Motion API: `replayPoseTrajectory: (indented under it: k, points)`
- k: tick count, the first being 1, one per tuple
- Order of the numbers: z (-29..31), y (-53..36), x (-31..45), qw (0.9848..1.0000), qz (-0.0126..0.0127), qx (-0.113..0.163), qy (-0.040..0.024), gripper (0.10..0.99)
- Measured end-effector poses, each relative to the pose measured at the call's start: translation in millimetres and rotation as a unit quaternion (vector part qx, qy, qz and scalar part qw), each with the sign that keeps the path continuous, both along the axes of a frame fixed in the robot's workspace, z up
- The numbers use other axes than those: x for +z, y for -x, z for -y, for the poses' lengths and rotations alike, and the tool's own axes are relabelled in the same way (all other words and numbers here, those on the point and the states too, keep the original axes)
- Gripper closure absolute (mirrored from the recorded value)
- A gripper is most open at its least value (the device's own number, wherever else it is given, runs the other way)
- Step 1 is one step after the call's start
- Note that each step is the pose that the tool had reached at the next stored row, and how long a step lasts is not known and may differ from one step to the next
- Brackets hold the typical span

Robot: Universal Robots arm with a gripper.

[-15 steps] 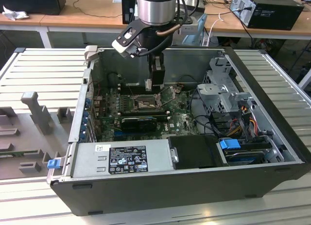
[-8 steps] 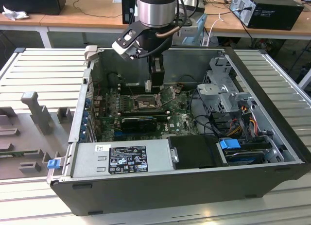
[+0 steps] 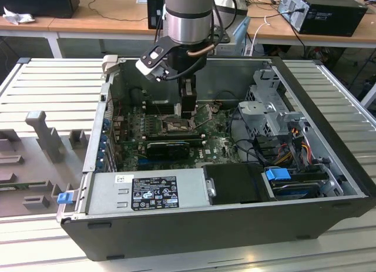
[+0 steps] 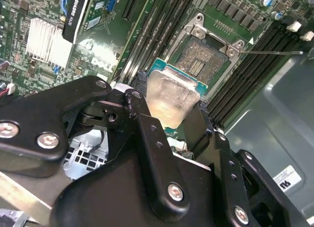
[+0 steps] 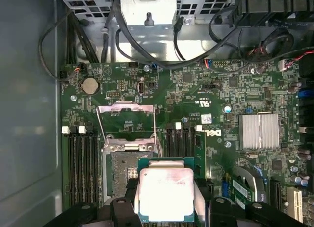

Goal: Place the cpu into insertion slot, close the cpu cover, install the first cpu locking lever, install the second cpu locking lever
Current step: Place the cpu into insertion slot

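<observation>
Pincer (image 5: 166,207) clamped on cpu (image 5: 166,192) by two opposite edges, silver top facing the wrist cameras. Cpu held above green motherboard (image 5: 216,89), overlapping one edge of the bare insertion slot (image 5: 117,178) in both wrist views, not seated. Beyond the slot, cpu cover (image 5: 125,108) standing open.

Exterior view overlooks the case (image 3: 205,228); both wrist views share the motherboard (image 5: 196,92) (image 4: 105,55).

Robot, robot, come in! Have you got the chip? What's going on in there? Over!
Copy: tool shut on the cpu. Chip hangs just above the insertion slot, not in yet. Slot bare, cpu cover flipped open, nothing blocking.
</observation>
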State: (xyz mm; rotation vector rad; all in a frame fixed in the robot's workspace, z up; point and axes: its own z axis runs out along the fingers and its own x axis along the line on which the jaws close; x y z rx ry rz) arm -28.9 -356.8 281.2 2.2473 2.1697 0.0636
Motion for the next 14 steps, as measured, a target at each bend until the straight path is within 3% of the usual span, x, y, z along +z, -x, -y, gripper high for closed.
replayPoseTrajectory:
  k: [4, 6, 14]
  points:
    - [-0.7, 0.3, -12.0, 0.9999, 0.0001, 0.014, 0.0, 0.553]
    - [-4.4, 0.9, -19.3, 0.9998, 0.0001, 0.018, 0.0, 0.553]
    - [-15.2, 3.5, -36.0, 0.9997, 0.0001, 0.024, 0.0, 0.553]
